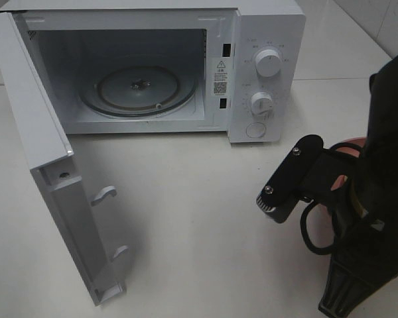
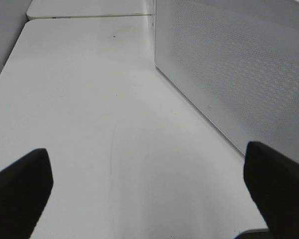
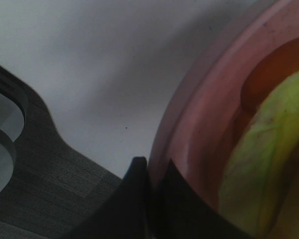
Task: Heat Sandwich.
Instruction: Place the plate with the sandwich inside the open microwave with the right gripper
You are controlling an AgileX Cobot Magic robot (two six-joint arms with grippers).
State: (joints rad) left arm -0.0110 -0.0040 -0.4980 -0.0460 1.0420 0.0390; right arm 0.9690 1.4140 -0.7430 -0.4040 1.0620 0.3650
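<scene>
Position: the sandwich [image 3: 274,159] lies on a pink plate [image 3: 204,114] standing on the bench [image 1: 186,218], at about 4 o'clock from the microwave oven [image 1: 278,83] in the high view. There it is almost wholly hidden by the right arm, and only a sliver of pink rim is seen.

Right tool [image 3: 153,162]: the fingers are drawn narrow and appear to be pinched on the plate rim, one inside and one outside. Contact is judged from the wrist view only.

Left tool [image 2: 149,199]: spread wide, nothing held, low over bare bench beside the outer face of the oven's open door.

Oven: the door [image 1: 36,112] is swung fully open toward 8 o'clock and the glass turntable [image 1: 139,89] is unoccupied.

Handling assessment: the sandwich is judged soft, light and loosely stacked, with a yellow-green leaf and red-brown filling exposed at the edge. A direct grip would be expected to crush it or shed the filling. The rigid plate is the proper hold, taken at the rim. The rim is judged smooth and possibly slippery, so the plate should be carried level, since a one-sided pinch may let it sag or let the sandwich slide.
</scene>
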